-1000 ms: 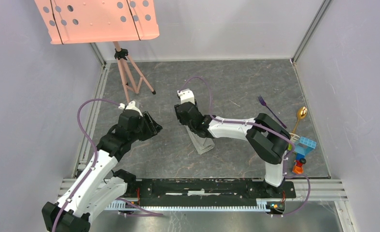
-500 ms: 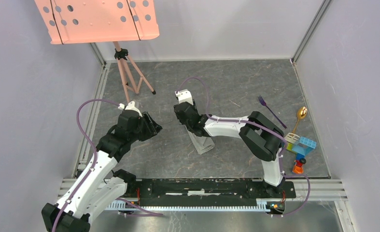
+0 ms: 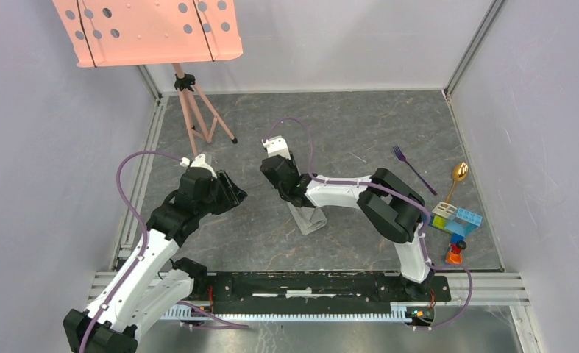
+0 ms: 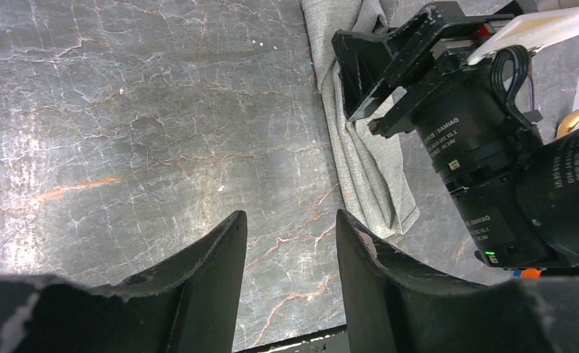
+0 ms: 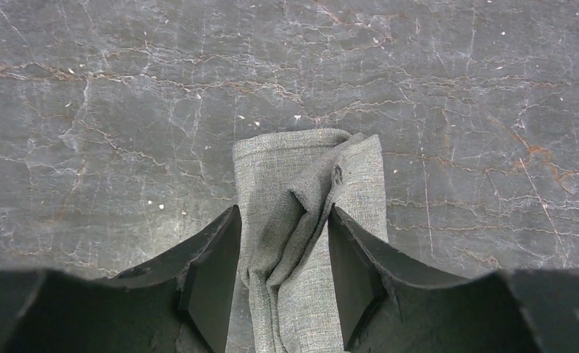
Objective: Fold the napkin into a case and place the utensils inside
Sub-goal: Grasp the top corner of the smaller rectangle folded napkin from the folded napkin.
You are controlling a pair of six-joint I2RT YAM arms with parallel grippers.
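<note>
The right tool [image 5: 284, 213] straddled the folded light grey cloth napkin [image 5: 308, 158] lying on the dark marbled desk [image 5: 124, 110], its grip impossible to tell. The left tool [image 4: 290, 217] hung released and empty. A clean fold likely required pinching every layer before lifting.

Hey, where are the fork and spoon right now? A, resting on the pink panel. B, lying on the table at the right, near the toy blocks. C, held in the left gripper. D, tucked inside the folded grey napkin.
B: the fork and spoon lie bare on the table by the toy blocks, well apart from the napkin.
</note>
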